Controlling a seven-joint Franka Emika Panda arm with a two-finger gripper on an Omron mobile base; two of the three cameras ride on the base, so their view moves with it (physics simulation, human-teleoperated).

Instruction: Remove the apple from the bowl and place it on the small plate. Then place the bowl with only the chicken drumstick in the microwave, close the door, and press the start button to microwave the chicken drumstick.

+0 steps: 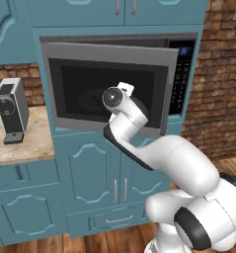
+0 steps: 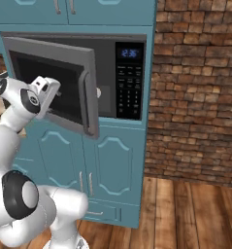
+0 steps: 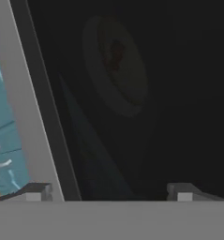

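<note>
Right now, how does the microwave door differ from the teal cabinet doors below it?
The door is grey-framed with a dark window; the cabinet doors are solid teal with raised panels. The door stands partly open, swung out from the microwave; the cabinet doors are shut flat. The door has one long curved dark handle; the cabinet doors have short silver pulls. Both are set into the same teal wall unit.

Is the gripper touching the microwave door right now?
Cannot tell. In the hand view the open gripper faces the door window close up; neither base view shows contact or gap plainly.
</note>
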